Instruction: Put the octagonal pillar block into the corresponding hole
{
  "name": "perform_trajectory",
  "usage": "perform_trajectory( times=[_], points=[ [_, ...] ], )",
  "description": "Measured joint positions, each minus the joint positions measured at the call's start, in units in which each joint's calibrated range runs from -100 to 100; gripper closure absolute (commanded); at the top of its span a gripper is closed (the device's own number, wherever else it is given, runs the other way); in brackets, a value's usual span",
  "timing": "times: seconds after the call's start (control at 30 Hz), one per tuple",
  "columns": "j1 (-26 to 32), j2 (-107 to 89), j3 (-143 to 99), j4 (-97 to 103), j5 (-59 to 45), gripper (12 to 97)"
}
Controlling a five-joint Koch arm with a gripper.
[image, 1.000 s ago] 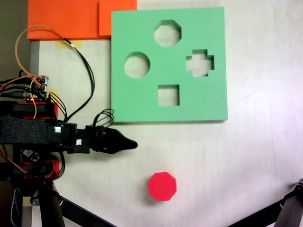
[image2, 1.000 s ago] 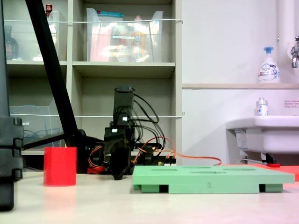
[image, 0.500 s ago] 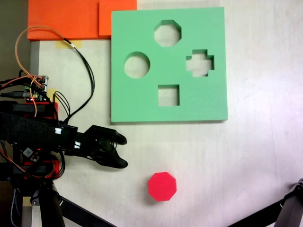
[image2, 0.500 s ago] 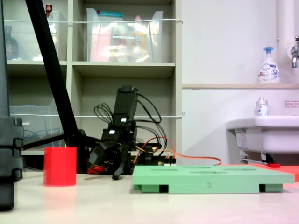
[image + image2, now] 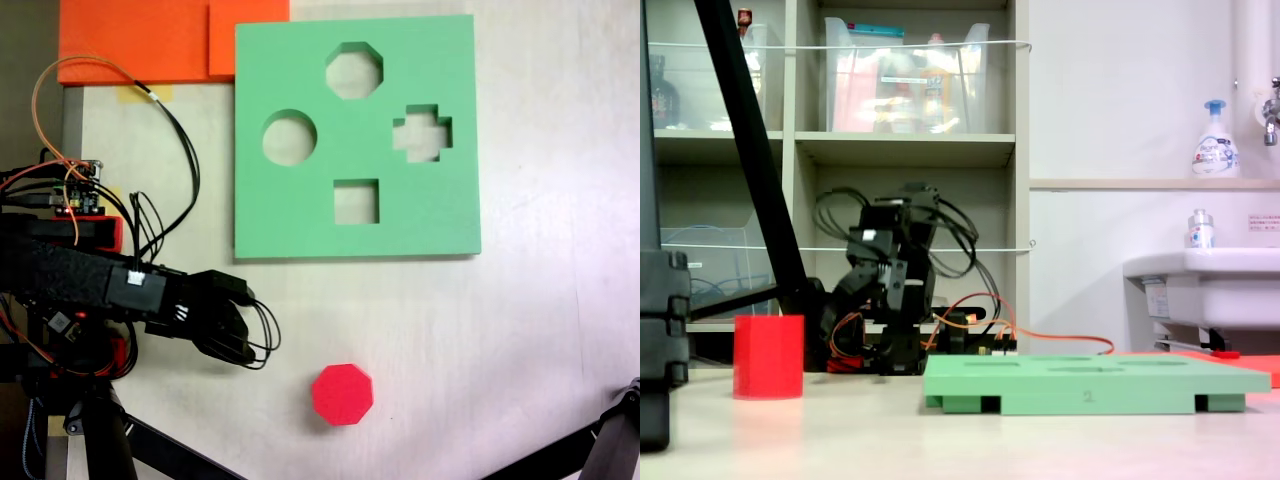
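On the left in the low side camera's view stands the octagonal pillar block (image 5: 768, 357), upright on the table (image 5: 960, 440), alone and free on every side. In the view from above, the same octagonal pillar block (image 5: 342, 394) shows its eight-sided red face and rests well below the green foam board (image 5: 410, 215). It stands on one flat end, so the gripper can probably close on its sides without turning it.

Beside the block, the green foam board (image 5: 1095, 383) lies flat on the table, so all its cutouts open upward and a block can go in from above. The corresponding hole (image 5: 354, 70) is in the upper row of the board, above the round, cross and square cutouts, and it is empty.

Behind these is the arm. The gripper (image 5: 247, 325) is to the left of the block in the top view, near it but not touching. Its jaws seem parted, with nothing between them. It appears to be in the approach step, turned toward the block; the pick is not yet done.

At the far edge lies an orange foam sheet (image 5: 135, 40), touching the board's upper-left corner.
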Motion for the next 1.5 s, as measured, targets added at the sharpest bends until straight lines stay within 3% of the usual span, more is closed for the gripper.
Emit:
perform_trajectory(
  times=[0.17, 0.47, 1.5],
  points=[
    [0.7, 0.3, 17.2, -15.3, 1.6, 51.3],
    [0.8, 16.8, 35.1, -29.8, 4.1, 31.0],
    [-2.6, 81.1, 72.1, -33.0, 1.9, 30.7]
  ],
)
